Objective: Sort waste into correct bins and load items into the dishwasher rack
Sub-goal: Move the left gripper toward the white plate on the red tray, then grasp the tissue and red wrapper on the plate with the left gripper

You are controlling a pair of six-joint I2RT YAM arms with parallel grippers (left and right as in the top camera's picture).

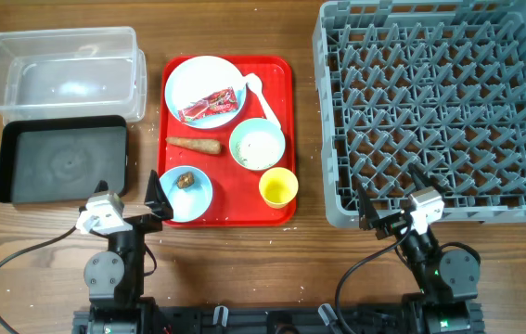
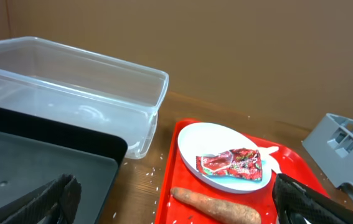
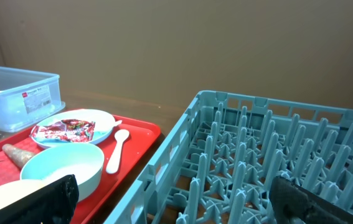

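We're looking down on a wood-grain table (image 1: 244,269), and in the wrist views a plain brown wall (image 2: 257,56) runs behind it. In the middle sits the red tray (image 1: 281,70), and it's crowded: at the back is the plate (image 1: 188,79) with the red wrapper (image 1: 209,104) lying on it, and a white spoon (image 1: 261,97) lies just beside the plate. The carrot stick (image 1: 194,145) lies flat on the tray below the plate, with the green bowl (image 1: 267,130) to its right. At the front are the blue bowl (image 1: 198,195), holding the brown lump (image 1: 186,179), and the yellow cup (image 1: 278,187), standing upright. Off to the left, the clear tub (image 1: 58,37) sits behind the black bin (image 1: 63,162), the two just about touching. White crumbs (image 2: 154,175) are sprinkled on the bare wood between tub and tray. Over on the right, the big grey rack (image 1: 439,102) fills its whole side with rows of pegs. The left gripper (image 1: 128,190) hangs at the near edge with its fingers spread wide and nothing between them. The right gripper (image 1: 388,190) is at the rack's near corner, also spread and empty.
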